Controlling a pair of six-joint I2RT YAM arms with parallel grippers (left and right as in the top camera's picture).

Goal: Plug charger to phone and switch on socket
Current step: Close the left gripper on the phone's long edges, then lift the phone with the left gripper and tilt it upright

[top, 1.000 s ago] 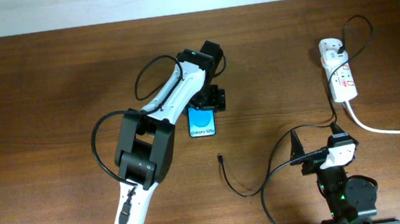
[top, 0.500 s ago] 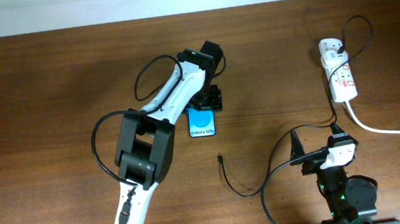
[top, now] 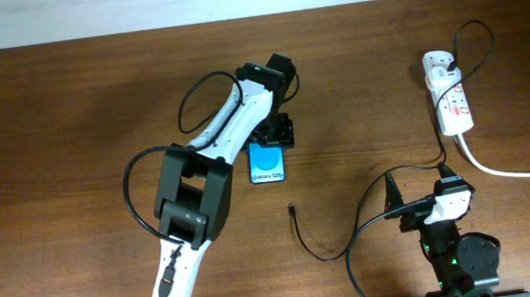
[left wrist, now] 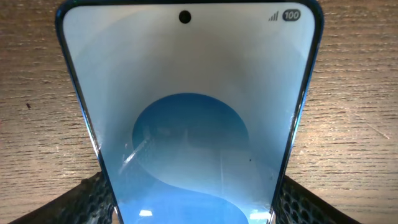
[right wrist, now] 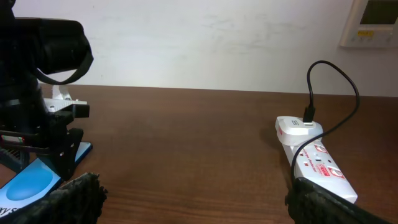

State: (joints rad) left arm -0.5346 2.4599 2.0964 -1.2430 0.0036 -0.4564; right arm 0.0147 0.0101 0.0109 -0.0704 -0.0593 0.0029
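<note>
1. Nearest, the right pincer (right wrist: 208, 194) hangs released, nothing between its fingers. It should take the charger (top: 297, 227) close behind the plug tip, so the tip cannot droop.
2. Beyond it, that tip lies loose on the bench (top: 72, 137), near the phone (top: 268, 161) but apart.
3. Next, the left pincer (top: 272, 136) grasps the phone's far end by both long edges; keep it flat and steady.
4. Farthest right lies the socket (top: 450, 99), to be switched on last.

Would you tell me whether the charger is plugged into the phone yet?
Unplugged: the charger has its tip lying loose, clear of the phone.
</note>
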